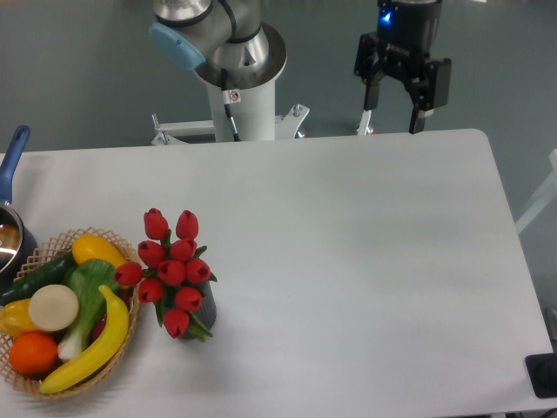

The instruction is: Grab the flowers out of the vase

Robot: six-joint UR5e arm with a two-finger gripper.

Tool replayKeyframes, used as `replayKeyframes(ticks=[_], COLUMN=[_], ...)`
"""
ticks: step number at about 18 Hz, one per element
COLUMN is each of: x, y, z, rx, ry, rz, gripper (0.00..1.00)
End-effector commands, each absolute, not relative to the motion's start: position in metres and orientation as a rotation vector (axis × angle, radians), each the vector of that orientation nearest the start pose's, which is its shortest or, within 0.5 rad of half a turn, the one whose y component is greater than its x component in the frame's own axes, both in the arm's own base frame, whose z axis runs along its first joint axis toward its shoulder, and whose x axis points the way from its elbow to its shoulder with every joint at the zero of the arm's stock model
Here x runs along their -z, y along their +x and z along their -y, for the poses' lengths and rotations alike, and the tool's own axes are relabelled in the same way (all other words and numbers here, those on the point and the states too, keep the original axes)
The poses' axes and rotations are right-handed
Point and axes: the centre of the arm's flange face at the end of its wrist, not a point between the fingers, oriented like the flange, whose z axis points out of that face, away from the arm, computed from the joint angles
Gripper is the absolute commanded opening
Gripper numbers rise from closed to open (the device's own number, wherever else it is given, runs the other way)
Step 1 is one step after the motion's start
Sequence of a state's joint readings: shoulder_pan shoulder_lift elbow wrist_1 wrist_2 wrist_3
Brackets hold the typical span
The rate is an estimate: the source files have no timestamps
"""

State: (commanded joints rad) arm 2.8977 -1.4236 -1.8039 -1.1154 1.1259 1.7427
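A tight bunch of red tulip flowers [171,272] with green leaves stands in a dark grey vase [207,306] at the front left of the white table; the blooms cover most of the vase. My gripper [392,113] hangs far off, above the table's back edge on the right. It is open, its two black fingers spread with nothing between them.
A wicker basket [129,329] of fruit and vegetables sits just left of the vase, almost touching the flowers. A pot with a blue handle [12,159] is at the left edge. The arm's white base [237,96] stands behind the table.
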Motion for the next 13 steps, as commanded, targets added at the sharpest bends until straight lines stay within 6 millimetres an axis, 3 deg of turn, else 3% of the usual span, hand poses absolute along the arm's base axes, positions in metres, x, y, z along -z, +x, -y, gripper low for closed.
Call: replayKeyframes(ticks=[13], x=[-0.496], y=[-0.394], z=[-0.299], rx=[-0.301], ry=[-2.450], rz=[-0.214], gripper=[1.00])
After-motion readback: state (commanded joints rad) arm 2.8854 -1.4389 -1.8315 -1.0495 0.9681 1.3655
